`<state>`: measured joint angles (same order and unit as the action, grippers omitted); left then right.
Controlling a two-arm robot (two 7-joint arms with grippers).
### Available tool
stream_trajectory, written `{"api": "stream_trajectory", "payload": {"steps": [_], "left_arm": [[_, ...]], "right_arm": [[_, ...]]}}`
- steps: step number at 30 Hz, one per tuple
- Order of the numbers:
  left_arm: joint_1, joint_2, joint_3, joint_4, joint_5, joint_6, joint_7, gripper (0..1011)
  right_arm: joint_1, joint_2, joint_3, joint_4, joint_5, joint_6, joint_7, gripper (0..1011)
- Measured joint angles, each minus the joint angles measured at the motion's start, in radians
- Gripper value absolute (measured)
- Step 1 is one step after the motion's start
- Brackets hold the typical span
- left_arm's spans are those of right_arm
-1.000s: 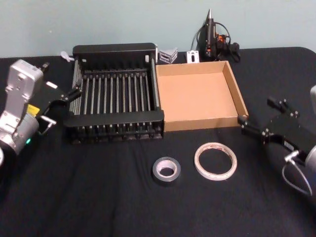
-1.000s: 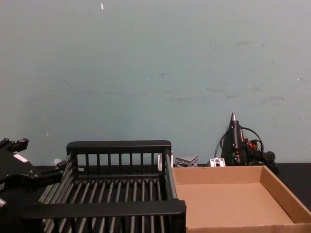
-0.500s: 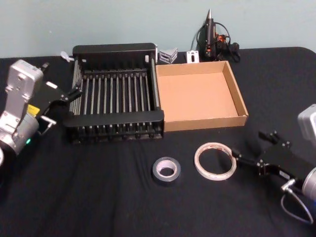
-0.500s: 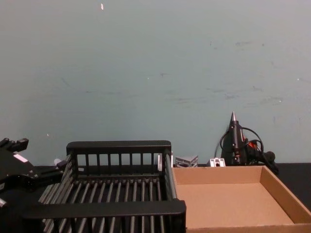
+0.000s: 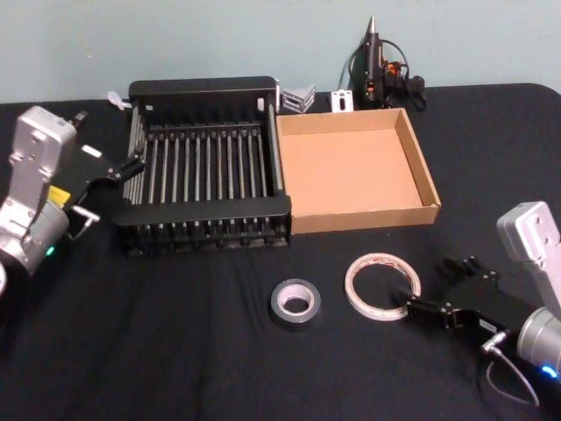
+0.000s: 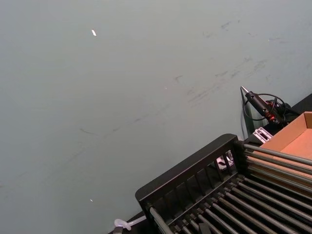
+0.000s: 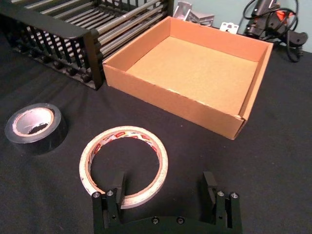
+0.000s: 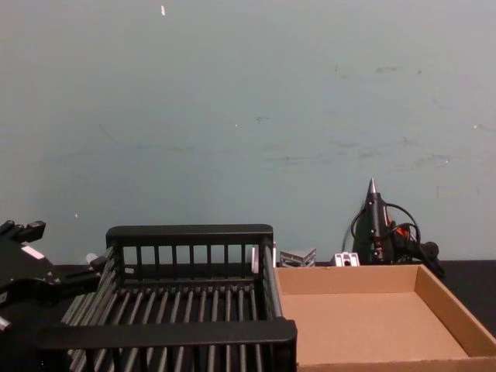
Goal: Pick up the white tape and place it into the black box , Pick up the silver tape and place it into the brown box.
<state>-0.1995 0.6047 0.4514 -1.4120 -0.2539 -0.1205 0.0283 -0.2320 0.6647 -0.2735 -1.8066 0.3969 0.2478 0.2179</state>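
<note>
Right gripper: jaws spread, low over the black table, at the white tape's right edge; one finger overlaps the rim, contact uncertain. White tape lies flat in front of the brown box. Silver tape lies flat just left of the white tape, apart from it. Black box touches the brown box's left wall. Left gripper: parked at the black box's left side, finger state cannot be told. Glue gun behind the brown box.
</note>
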Motion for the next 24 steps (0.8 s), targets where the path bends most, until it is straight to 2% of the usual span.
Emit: {"api": "stream_trajectory", "payload": {"steps": [11, 24], "left_arm": [[0.0, 0.0, 0.0, 0.0, 0.0, 0.0, 0.0, 1001], [0.0, 0.0, 0.0, 0.0, 0.0, 0.0, 0.0, 1001]], "right_arm": [[0.046, -0.037, -0.013, 0.063, -0.043, -0.031, 0.05, 1003], [0.08, -0.071, -0.01, 0.101, -0.075, -0.047, 0.09, 1003]]}}
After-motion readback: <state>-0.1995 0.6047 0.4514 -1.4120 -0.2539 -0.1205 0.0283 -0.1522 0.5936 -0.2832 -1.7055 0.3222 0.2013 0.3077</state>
